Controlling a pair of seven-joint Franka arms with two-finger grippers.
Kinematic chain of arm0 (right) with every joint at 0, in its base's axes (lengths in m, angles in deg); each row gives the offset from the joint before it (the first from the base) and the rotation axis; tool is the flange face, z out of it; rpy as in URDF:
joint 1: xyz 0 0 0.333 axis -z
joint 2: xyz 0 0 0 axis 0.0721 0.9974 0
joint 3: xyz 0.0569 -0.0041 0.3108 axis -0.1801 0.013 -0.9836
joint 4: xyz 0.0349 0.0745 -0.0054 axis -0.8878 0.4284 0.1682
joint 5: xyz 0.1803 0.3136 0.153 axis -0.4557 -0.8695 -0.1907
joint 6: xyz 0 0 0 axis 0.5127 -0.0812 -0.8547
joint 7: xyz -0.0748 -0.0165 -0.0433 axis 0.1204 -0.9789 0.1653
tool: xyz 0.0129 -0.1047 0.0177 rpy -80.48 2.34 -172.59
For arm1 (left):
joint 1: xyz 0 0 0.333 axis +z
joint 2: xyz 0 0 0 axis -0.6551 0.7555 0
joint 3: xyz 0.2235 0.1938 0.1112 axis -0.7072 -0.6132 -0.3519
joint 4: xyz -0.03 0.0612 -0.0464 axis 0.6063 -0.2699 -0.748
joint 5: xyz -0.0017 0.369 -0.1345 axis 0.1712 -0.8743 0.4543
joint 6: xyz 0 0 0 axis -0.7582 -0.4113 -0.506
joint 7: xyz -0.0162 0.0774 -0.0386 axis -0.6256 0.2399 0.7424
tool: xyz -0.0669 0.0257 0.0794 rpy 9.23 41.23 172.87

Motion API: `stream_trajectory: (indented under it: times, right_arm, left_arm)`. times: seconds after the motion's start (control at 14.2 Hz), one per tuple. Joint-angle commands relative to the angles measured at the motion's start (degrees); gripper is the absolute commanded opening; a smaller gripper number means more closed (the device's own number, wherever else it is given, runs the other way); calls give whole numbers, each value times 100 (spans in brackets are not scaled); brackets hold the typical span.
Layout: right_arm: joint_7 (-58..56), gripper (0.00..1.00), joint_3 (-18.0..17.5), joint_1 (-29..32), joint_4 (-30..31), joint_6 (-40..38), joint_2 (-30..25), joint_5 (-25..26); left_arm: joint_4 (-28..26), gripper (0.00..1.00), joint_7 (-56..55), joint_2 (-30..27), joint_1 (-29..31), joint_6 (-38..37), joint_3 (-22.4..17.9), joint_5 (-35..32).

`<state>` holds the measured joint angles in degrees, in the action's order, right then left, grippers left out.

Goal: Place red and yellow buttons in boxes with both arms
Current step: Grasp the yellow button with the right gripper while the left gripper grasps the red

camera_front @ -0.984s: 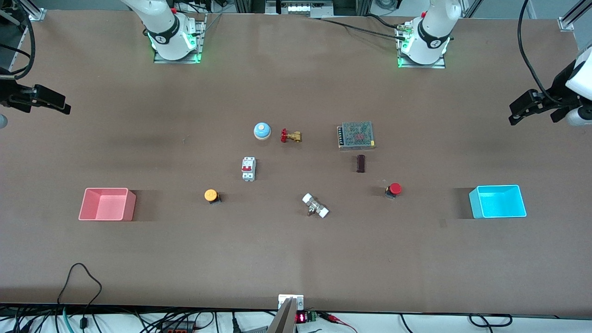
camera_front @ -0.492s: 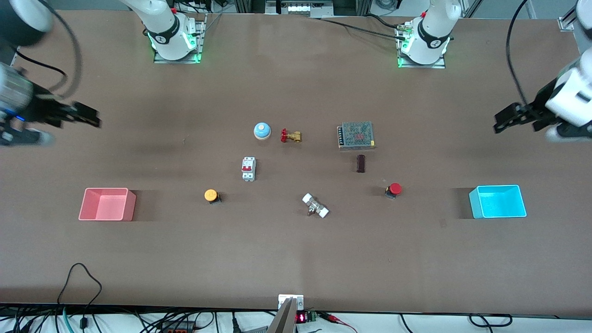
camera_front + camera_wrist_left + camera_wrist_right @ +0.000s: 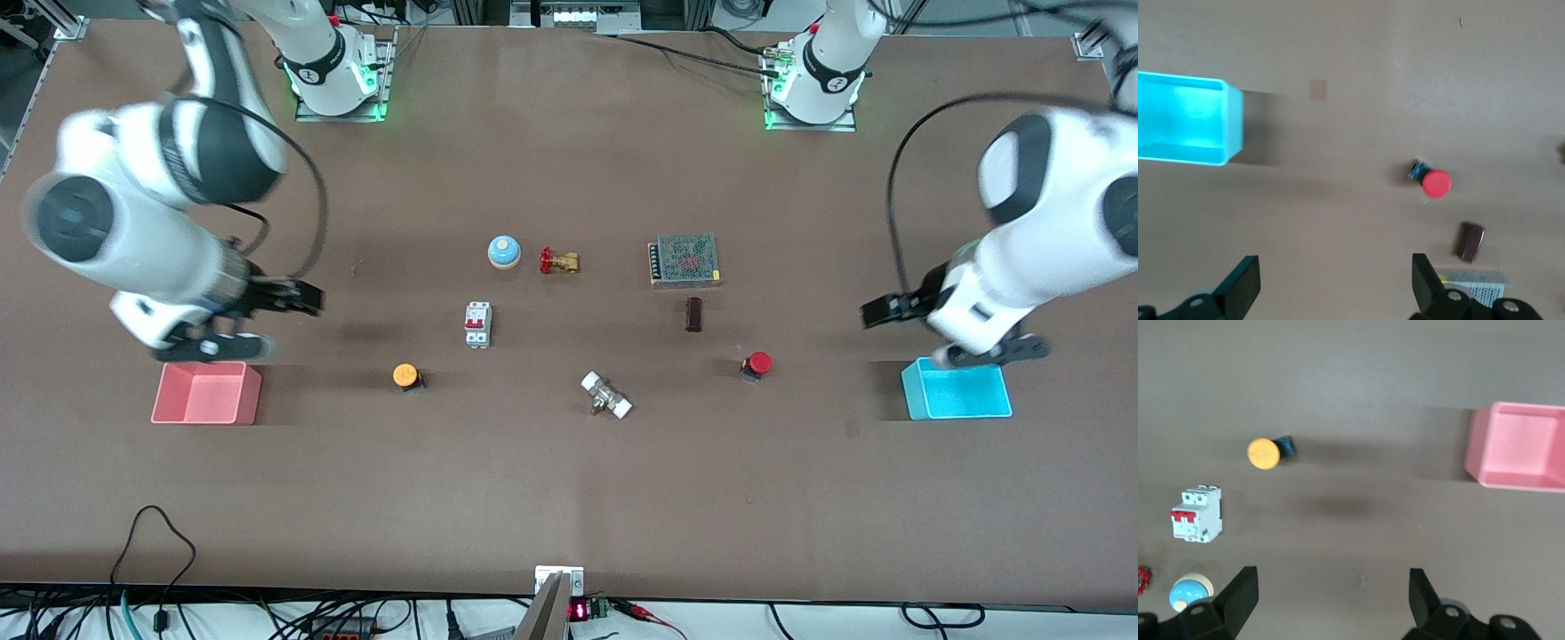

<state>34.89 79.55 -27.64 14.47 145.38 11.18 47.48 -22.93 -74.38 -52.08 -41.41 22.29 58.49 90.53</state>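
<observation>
The right gripper point(image 3: 298, 298) hangs wide open and empty over bare table beside the pink box point(image 3: 206, 392), while the left gripper point(image 3: 876, 313) hangs likewise by the cyan box point(image 3: 957, 388). The yellow button point(image 3: 405, 375) and red button point(image 3: 757, 363) sit mid-table, well in from every edge. Small, domed caps could slip sideways from a poorly centred pinch, and the breaker point(image 3: 477, 324) and dark block point(image 3: 693, 314) nearby could get knocked.

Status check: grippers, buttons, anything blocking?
Left gripper open, empty, beside cyan box. Right gripper open, empty, beside pink box. Red button and yellow button on table, unboxed. No obstruction.
</observation>
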Motion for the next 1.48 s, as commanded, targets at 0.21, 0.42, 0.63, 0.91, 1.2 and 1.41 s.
stream_trajectory:
  times: [0.21, 0.42, 0.63, 0.91, 1.2, 1.41]
  right_arm:
    - [428, 100, 48, -540, -292, 1022, 968, -305]
    - [437, 100, 48, -655, -450, 1303, 1452, -296]
    - [428, 100, 48, -611, -451, 1647, 1708, -296]
    - [428, 100, 48, -611, -451, 2050, 1998, -304]
    - [445, 100, 48, -602, -451, 2165, 2139, -322]
    - [454, 97, 48, -602, -460, 2201, 2201, -331]
  left_arm:
    - [59, 100, -1174, 1027, -575, 1137, 27, 74]
    - [-143, 100, -1596, 1379, -821, 1884, 18, 74]
    - [-249, 100, -1721, 1512, -945, 2019, 18, 48]
    - [-345, 78, -1721, 1530, -945, 2010, 18, 31]
    - [-363, 55, -1721, 1538, -989, 1966, 18, 22]
    - [-354, 45, -1721, 1530, -981, 1966, 18, 22]
